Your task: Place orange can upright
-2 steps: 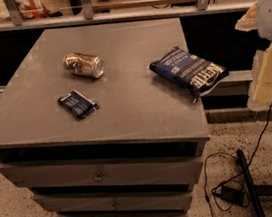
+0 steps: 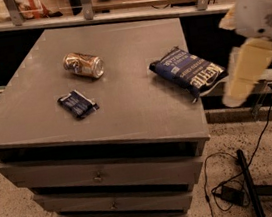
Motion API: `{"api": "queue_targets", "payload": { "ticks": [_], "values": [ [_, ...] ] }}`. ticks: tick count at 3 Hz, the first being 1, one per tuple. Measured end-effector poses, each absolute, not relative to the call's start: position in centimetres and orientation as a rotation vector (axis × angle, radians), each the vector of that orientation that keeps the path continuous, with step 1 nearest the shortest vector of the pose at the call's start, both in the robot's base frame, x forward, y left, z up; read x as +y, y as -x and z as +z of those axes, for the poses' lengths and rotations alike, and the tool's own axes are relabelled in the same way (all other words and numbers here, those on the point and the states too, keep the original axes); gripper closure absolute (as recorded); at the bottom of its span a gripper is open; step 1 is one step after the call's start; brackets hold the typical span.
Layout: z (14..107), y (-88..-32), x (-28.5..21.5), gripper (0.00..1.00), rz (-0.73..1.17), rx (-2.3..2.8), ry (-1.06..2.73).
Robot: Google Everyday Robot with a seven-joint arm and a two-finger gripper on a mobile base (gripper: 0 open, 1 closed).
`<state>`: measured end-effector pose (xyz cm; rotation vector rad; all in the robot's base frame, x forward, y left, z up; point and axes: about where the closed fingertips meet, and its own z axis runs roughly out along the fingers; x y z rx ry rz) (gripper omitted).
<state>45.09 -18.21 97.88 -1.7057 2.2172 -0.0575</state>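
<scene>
Camera view: orange can (image 2: 84, 65) sideways on grey cabinet top (image 2: 135, 105), end effector (image 2: 243, 78) right.

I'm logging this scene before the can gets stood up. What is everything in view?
orange can: one, golden-orange, on its side, back left of the cabinet top
small packet: one, dark blue, front left of the top
chip bag: one, dark blue, overhanging the top's right edge
cabinet: one, grey, with drawers, centre
adapter and cable: one, black, floor at right
gripper: one, pale, right of the cabinet, beside the chip bag
</scene>
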Motion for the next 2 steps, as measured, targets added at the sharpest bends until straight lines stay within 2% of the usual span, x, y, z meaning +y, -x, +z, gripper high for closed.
{"api": "queue_targets", "payload": {
  "ticks": [2],
  "values": [
    [98.3,-48.4,-9.0,0.0,0.108,2.225,1.61]
  ]
}}
